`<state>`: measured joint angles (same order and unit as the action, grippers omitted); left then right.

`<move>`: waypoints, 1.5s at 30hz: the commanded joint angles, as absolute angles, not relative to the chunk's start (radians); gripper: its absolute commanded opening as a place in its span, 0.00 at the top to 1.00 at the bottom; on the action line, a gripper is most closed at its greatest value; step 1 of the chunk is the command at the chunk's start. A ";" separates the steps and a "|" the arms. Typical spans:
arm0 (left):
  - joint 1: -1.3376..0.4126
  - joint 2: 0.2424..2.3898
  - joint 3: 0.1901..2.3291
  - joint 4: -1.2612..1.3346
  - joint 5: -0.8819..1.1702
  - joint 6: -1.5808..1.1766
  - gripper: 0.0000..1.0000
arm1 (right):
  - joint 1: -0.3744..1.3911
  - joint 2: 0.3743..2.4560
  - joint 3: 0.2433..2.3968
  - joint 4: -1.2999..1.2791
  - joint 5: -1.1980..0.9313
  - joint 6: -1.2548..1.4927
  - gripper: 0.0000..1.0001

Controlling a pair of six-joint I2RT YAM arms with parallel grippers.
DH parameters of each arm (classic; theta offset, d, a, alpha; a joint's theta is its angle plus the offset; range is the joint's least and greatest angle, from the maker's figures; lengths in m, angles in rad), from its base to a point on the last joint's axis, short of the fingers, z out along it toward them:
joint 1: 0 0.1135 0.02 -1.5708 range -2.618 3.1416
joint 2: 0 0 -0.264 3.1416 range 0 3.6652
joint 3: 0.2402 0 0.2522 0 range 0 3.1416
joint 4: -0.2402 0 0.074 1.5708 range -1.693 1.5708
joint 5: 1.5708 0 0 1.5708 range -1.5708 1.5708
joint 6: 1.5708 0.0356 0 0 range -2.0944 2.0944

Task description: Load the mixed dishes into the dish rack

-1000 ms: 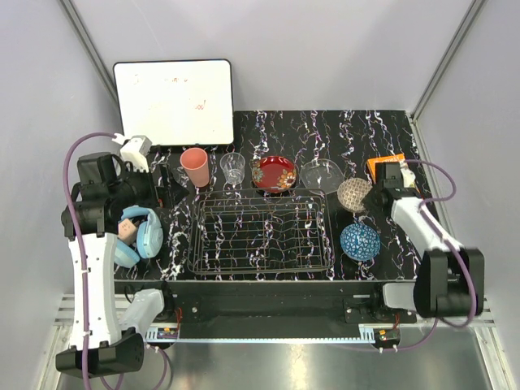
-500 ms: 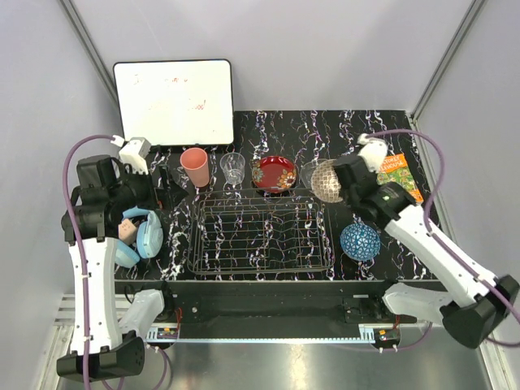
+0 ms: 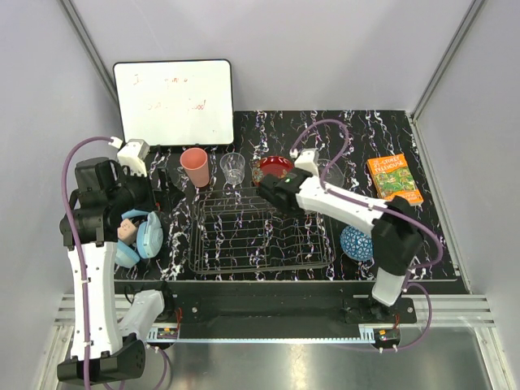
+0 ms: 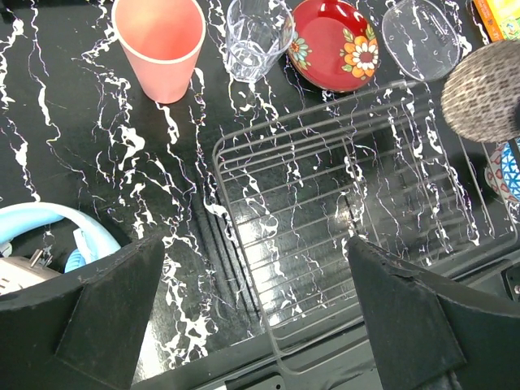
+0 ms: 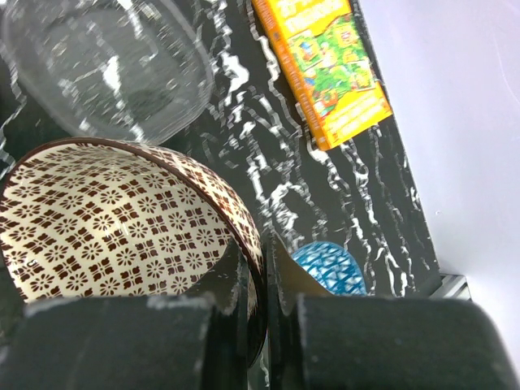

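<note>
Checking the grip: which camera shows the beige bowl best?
Right wrist: the beige bowl fills it, rim pinched in the right pincer. Left wrist catches only its outside at the frame edge; from the top the right arm mostly hides it.

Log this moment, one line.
right pincer: shut on beige brown-patterned bowl | bowl: by dark wire dish rack | left pincer: open, empty

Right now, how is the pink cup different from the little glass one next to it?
The salmon-pink cup is solid-coloured; the small clear glass tumbler is see-through. The cup is wider than the tumbler. Both stand upright, side by side.
</note>
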<state>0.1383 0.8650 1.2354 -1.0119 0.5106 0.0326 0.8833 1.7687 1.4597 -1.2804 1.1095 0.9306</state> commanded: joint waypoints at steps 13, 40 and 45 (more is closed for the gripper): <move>0.140 0.850 1.258 -1.005 0.494 0.055 0.01 | 1.042 1.890 1.490 -1.621 1.192 1.115 1.00; 0.140 0.847 1.243 -1.005 0.575 0.028 0.01 | 1.045 1.720 1.431 -1.617 1.160 1.002 1.00; 0.140 0.828 1.233 -1.006 0.572 0.040 0.01 | 1.042 1.729 1.437 -1.618 1.180 0.945 1.00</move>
<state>0.1383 0.8597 1.2343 -1.0233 0.5392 0.0441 1.0325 1.7683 1.4189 -1.3434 1.1229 0.9813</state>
